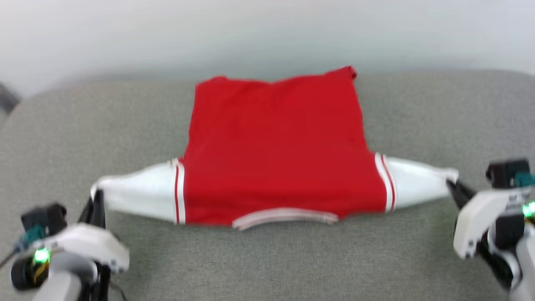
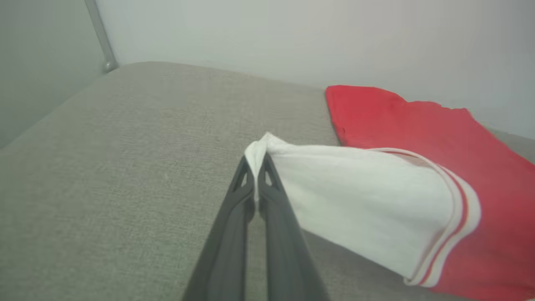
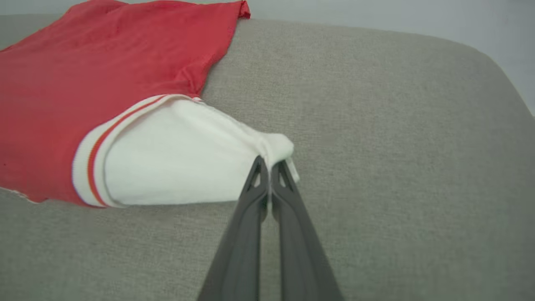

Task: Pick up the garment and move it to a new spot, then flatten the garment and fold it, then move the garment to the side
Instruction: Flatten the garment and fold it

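Red cloth lies spread on the grey fabric surface [image 1: 267,263]. This is the shirt [image 1: 271,142], in the middle, with its striped collar band [image 1: 284,216] nearest us and its hem at the far side. Our left tool [image 1: 98,200] is clenched on the tip of the white left sleeve [image 1: 138,194], its dark fingers [image 2: 234,217] pressed together with a pinch of cloth between them. Our right tool [image 1: 454,187] grips the right sleeve [image 1: 418,180] the same way. Both sleeves stretch sideways into points.

The head view is blurred, so we cannot make out fine detail on the shirt. Its body runs off the right edge of the left wrist view and off the left edge of the right wrist view. One far hem corner curls up.
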Controlling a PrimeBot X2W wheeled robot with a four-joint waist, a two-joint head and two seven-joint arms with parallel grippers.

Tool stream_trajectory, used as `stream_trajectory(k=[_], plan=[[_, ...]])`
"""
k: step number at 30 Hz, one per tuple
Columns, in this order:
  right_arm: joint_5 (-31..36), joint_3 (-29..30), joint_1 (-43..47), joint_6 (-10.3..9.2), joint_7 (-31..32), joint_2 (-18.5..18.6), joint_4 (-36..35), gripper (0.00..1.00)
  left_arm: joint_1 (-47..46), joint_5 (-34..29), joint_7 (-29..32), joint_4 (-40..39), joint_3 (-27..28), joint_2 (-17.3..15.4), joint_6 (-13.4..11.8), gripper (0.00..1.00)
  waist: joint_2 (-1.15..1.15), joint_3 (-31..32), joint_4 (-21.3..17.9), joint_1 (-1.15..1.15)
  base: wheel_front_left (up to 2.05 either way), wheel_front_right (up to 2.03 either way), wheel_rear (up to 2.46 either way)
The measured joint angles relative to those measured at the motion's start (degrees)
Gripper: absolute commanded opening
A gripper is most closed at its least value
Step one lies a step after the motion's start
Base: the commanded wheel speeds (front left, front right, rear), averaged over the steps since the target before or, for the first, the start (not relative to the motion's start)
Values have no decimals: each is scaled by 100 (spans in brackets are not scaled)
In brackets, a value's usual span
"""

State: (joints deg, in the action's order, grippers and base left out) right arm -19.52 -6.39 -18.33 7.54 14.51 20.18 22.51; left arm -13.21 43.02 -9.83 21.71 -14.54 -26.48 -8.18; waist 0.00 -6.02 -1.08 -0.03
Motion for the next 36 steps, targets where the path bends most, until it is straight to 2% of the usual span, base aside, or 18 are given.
stream_trajectory(k=[1,10,16,17,18,19,23,28,33,36], plan=[[0,0,0,0,0,0,0,0,0,0,0,0,0,0,0,0,0,0,0,0,0,0,0],[233,871,2401,-1,1258,-573,-1856,0,2407,66,805,-2058,15,-382,-1122,0,0,697,7,0,0,0,0],[387,1252,3438,-2,1889,-1025,-2403,0,3203,118,1170,-2666,-100,-477,-1470,0,0,733,62,0,0,0,0],[396,1298,3528,-2,1937,-1088,-2431,25,3234,109,1201,-2720,-130,-480,-1497,0,0,725,71,0,0,0,0],[387,1325,3571,-2,1981,-1155,-2454,59,3242,109,1217,-2773,-154,-468,-1505,0,0,715,81,1,0,0,0],[401,1314,3602,-3,2006,-1183,-2480,100,3233,102,1217,-2827,-179,-450,-1505,0,0,703,92,1,0,0,0],[371,1279,3458,-3,1922,-1237,-2592,100,3136,46,1209,-2928,-286,-387,-1494,0,0,622,115,2,0,0,0],[370,1452,2362,-3,1482,-1228,-2576,100,2800,-94,1060,-3141,-307,-388,-1386,0,0,314,128,2,0,0,0],[324,1619,716,-3,1206,-1205,-1867,100,2306,-230,934,-3333,-343,-363,-1276,0,0,-217,200,4,0,0,0],[282,1669,-324,-3,1232,-1025,-1257,100,1941,-324,850,-3421,-426,-294,-1159,0,0,-584,305,4,0,0,0]])
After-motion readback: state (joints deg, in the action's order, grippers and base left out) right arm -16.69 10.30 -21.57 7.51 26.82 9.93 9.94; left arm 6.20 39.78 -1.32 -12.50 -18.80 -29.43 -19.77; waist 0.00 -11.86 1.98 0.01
